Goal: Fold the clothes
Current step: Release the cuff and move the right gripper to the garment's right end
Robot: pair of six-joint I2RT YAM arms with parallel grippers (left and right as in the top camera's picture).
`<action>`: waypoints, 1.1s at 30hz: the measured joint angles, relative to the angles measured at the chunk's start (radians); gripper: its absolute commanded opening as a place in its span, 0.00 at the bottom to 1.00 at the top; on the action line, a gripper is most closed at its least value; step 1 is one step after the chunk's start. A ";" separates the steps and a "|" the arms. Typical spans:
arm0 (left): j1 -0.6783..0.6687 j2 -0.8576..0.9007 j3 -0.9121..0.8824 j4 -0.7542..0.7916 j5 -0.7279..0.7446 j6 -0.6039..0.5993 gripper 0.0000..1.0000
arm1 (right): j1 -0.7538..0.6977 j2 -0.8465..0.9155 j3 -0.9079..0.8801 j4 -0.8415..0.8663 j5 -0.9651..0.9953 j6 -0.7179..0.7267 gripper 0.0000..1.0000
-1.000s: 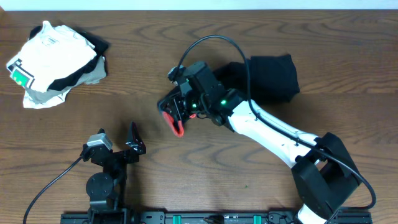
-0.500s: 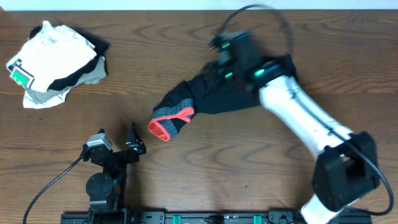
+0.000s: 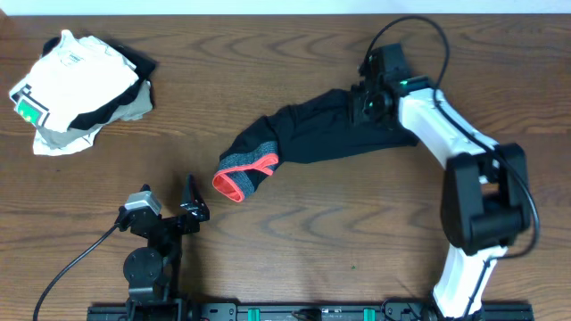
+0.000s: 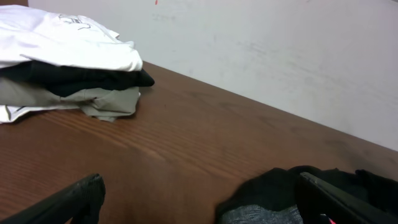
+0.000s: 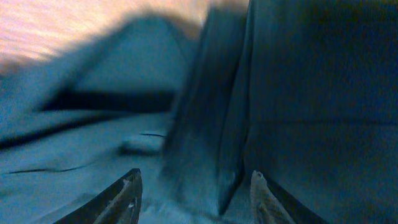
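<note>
The clothes, a black garment [image 3: 312, 134], lie stretched across the table. The grey waistband with its red-orange edge [image 3: 245, 176] is at the left end. My right gripper [image 3: 368, 100] hovers low over the garment's right part. In the right wrist view its jaws [image 5: 194, 193] are open, with a raised fold of dark fabric [image 5: 298, 93] between and beyond them. My left gripper [image 3: 189, 207] is open and empty near the table's front, just left of the waistband. The left wrist view shows its open fingers [image 4: 199, 211] and the garment's end [image 4: 273, 186].
A pile of folded clothes [image 3: 76, 89] sits at the far left corner, with a white garment with a green tag on top and black and beige cloth under it. It also shows in the left wrist view [image 4: 68, 56]. A pale wall stands behind the table.
My right gripper left the waistband at the left and swung right along the garment to over its right part. The garment now lies drawn out long. The left arm has not moved.
</note>
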 measured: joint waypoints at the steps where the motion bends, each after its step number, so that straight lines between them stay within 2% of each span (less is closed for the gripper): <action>1: 0.000 0.000 0.000 0.000 0.000 0.000 0.98 | 0.002 0.020 0.000 0.001 0.005 -0.002 0.54; 4: 0.000 0.000 0.000 0.000 0.000 0.000 0.98 | 0.006 0.051 0.004 0.010 0.018 -0.009 0.49; 5: 0.000 0.000 0.000 0.000 0.000 0.000 0.98 | 0.008 0.051 0.008 0.010 0.024 -0.013 0.42; 7: 0.000 0.000 0.000 0.000 0.000 0.000 0.98 | 0.010 0.056 0.009 0.010 0.042 -0.023 0.17; 9: 0.000 0.000 0.000 0.000 0.000 0.000 0.98 | 0.010 0.058 0.010 0.011 0.066 -0.024 0.01; 15: 0.000 0.000 0.000 0.000 0.000 0.000 0.98 | 0.010 0.058 0.028 -0.027 0.090 -0.023 0.01; 22: 0.000 0.000 0.000 0.000 0.000 0.000 0.98 | 0.010 0.027 0.098 -0.199 0.218 -0.023 0.01; 33: 0.000 0.000 0.000 0.000 0.000 0.000 0.98 | -0.057 -0.273 0.123 -0.311 0.469 0.009 0.01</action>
